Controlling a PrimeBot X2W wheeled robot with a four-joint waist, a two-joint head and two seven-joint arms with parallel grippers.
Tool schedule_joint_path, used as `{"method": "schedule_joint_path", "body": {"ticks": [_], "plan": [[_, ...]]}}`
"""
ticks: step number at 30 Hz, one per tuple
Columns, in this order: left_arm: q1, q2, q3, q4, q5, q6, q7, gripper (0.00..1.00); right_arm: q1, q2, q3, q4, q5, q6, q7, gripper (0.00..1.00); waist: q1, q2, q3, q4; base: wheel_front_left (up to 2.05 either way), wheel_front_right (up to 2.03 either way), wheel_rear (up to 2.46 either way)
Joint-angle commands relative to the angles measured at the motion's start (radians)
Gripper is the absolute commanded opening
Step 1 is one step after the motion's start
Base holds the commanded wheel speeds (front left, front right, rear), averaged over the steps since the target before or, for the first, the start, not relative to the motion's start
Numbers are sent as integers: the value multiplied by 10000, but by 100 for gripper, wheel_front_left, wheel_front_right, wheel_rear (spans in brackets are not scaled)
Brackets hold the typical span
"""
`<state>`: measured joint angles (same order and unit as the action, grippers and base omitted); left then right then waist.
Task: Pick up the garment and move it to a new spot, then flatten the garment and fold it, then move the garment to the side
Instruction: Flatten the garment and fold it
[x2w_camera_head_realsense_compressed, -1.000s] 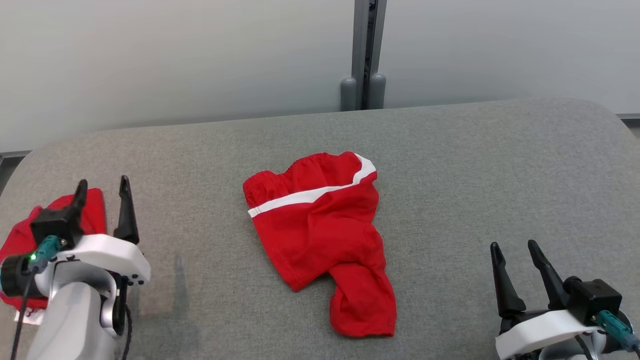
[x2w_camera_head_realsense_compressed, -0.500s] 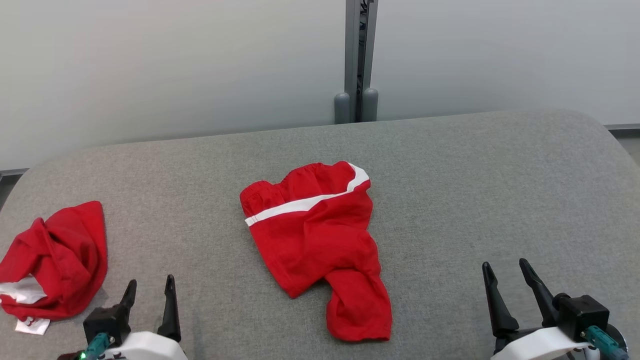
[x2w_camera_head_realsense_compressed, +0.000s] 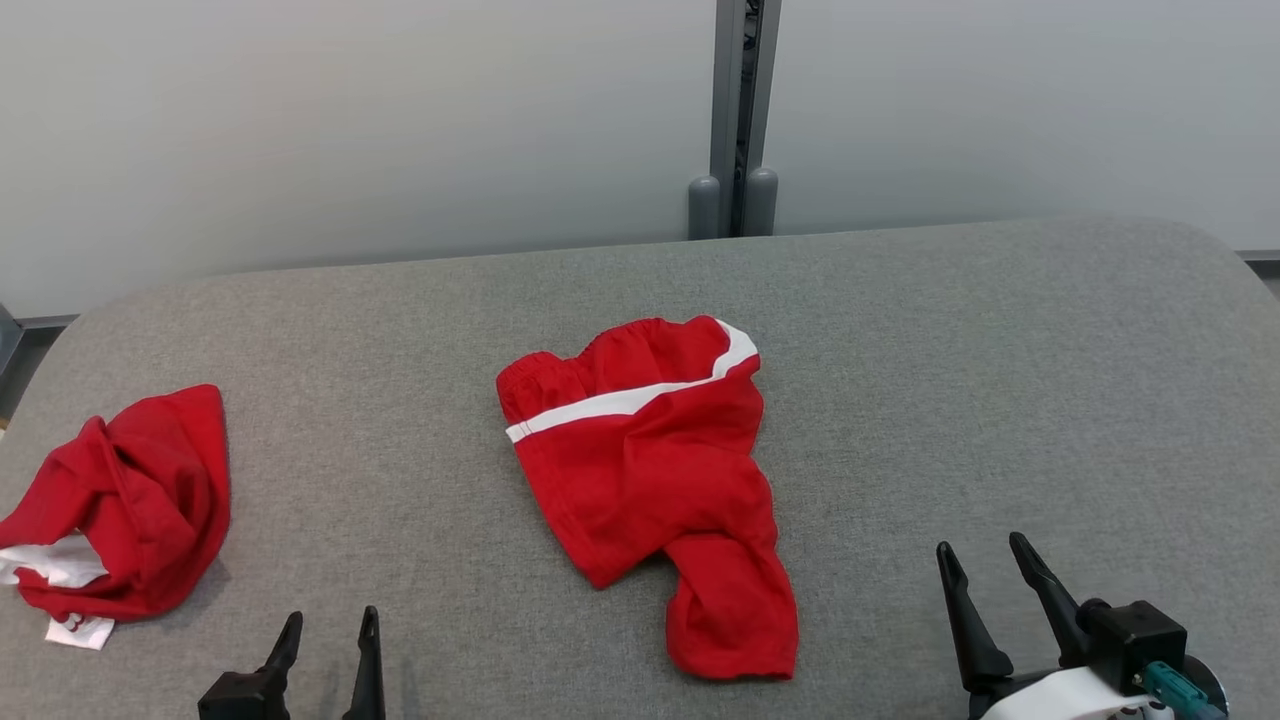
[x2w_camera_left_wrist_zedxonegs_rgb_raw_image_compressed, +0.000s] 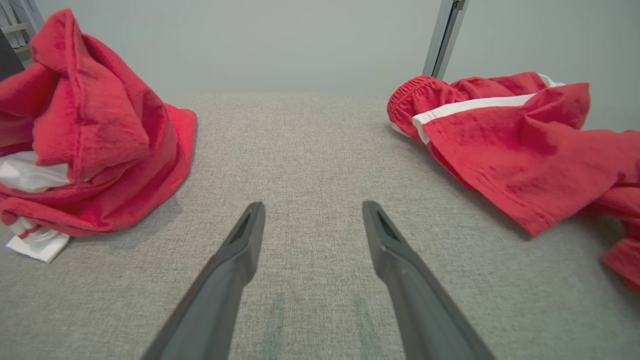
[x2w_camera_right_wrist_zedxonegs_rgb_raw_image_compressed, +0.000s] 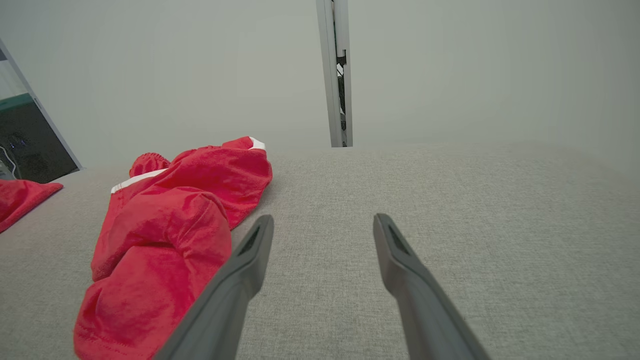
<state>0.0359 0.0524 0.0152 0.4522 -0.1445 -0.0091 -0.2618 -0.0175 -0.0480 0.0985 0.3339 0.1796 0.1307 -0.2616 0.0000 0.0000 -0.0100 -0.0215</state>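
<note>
At the middle of the grey padded bench (x2w_camera_head_realsense_compressed: 1000, 340) lay the garment (x2w_camera_head_realsense_compressed: 650, 470), red shorts with a white stripe. It was rumpled, its waistband toward the far edge and one leg bunched toward the near edge. The left gripper (x2w_camera_head_realsense_compressed: 330, 618) hovered at the near edge toward the left corner, jaws apart and empty, bare fabric between its fingers. The right gripper (x2w_camera_head_realsense_compressed: 980, 545) stood by the near right corner, likewise spread wide and holding nothing, well apart from the garment. A second crumpled red cloth (x2w_camera_head_realsense_compressed: 130, 510) with white patches lay by the left edge.
</note>
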Motion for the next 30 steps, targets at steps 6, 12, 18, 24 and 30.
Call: {"method": "schedule_joint_path", "body": {"ticks": [6, 12, 18, 24, 30], "plan": [[-391, -2, -391, -72, -107, -120, -47, 100, -455, -53, 475, 50, 138, 1, -51, 100, 0, 0, 446, 300, 0, 0, 0], [-833, 3, -1091, -153, -488, -19, -46, 100, -1447, -98, 1251, 215, 77, 1, -51, 100, 0, 0, 1106, 753, 0, 0, 0], [-1196, 5, -1722, -105, -802, 37, -46, 100, -2951, -378, 2286, 772, 214, 1, -51, 100, 0, 0, 1591, 1320, 0, 0, 0], [-1366, 2, -2090, -14, -1235, 108, -48, 100, -4491, -594, 2518, 2013, 512, 1, -51, 100, 0, 0, 1912, 1794, 0, 0, 0], [-1530, 0, -2196, -86, -1163, 89, -46, 100, -5521, -786, 1702, 3146, 745, 1, -51, 100, 0, 0, 2221, 2144, 0, 0, 0]]}}
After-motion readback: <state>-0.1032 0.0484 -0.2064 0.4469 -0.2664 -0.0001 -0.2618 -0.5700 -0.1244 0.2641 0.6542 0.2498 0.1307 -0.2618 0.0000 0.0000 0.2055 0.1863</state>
